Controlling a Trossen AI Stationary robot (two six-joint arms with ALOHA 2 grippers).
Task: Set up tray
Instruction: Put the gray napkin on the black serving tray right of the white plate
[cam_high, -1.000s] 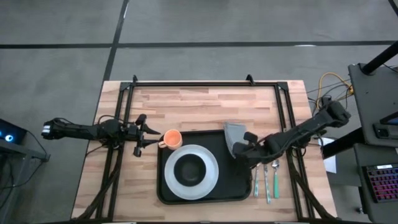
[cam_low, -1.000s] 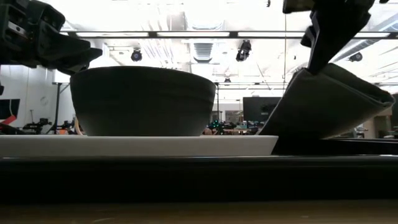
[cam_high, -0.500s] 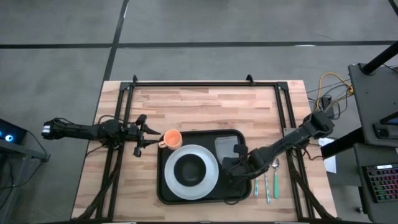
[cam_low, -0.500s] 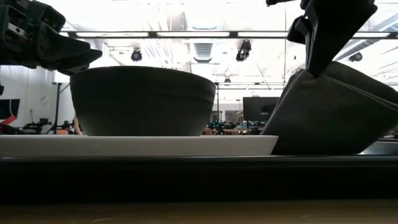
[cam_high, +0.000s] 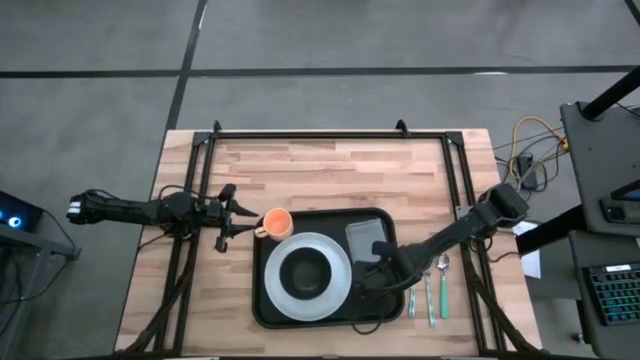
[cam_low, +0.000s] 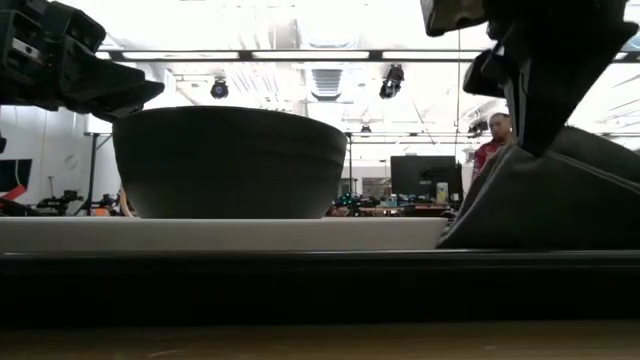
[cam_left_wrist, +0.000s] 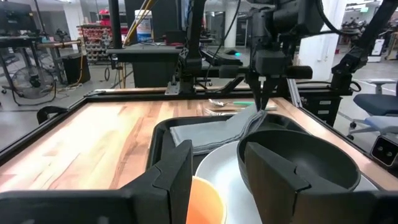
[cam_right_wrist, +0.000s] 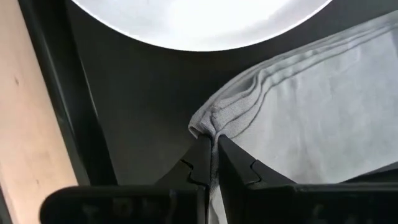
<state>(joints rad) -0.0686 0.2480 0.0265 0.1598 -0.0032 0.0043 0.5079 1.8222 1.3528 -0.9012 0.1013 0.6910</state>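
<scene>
The black tray (cam_high: 268, 300) lies mid-table and holds a white plate (cam_high: 340, 285) with a dark bowl (cam_high: 306, 270) on it. A grey napkin (cam_high: 365, 236) lies in the tray's far right part, right of the plate. My right gripper (cam_high: 370, 268) is over the tray, pointing steeply down, shut on the napkin's near end. An orange cup (cam_high: 277, 222) stands in the tray's far left corner. My left gripper (cam_high: 238, 214) stays level and open just left of the cup; I cannot tell whether it touches it. My right gripper pinches a bunched fold at the napkin's near edge (cam_right_wrist: 214, 123) between its two fingertips, several layers showing as pleats. The fingers come from above, slanting down. The pinched end is raised (cam_low: 545, 165), while the rest of the cloth lies on the tray floor.
A fork, a spoon and a knife (cam_high: 428, 290) lie on the wood right of the tray. Black frame rails (cam_high: 200, 160) run along the table's sides and far edge. A person (cam_low: 492, 140) shows in the room beyond the table.
My right gripper has gone down and toward the table's near left, over the tray, staying shut on the napkin. The napkin has been lowered into the tray's far right part, and most of it now lies flat there.
</scene>
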